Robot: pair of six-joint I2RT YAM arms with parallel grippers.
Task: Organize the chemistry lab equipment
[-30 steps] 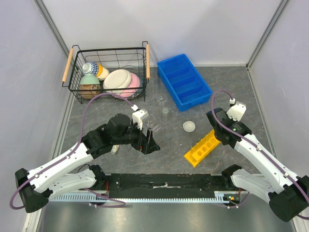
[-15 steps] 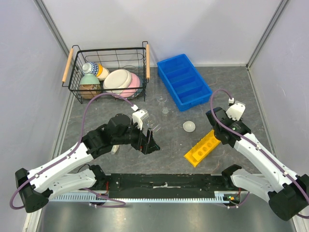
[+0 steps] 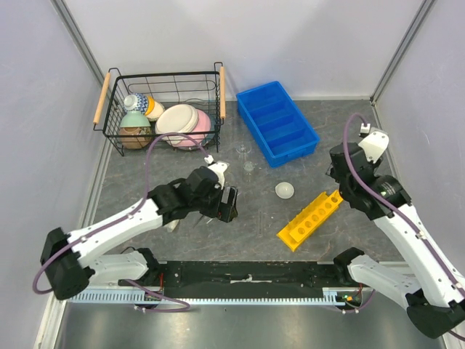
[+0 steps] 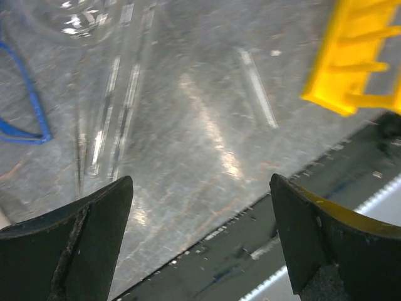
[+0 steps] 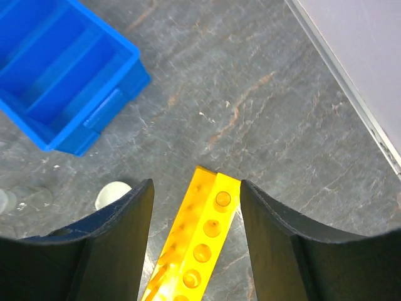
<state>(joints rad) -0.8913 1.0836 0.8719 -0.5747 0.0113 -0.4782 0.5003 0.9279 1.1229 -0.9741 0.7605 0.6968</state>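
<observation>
Shows right pincer (image 5: pixel 195 185) apart, raised well above far end of yellow tube rack (image 3: pixel 310 217) lying right of centre on counter (image 3: pixel 138 174), probably to straighten it. Shows left pincer (image 4: pixel 200 188) wide apart over thin glass tube (image 4: pixel 257 88), seemingly lining up a pick.

The yellow plastic rack with round holes (image 3: pixel 310 218) is laid on the grey surface (image 3: pixel 123 185), before the small white domed dish (image 3: pixel 284 190) and blue plastic bin (image 3: pixel 277 122).

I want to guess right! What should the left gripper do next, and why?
Probably lower onto one thin glass tube: the left gripper hangs open with tubes lying flat just ahead, and the yellow rack sits nearby, its holes looking empty.
</observation>
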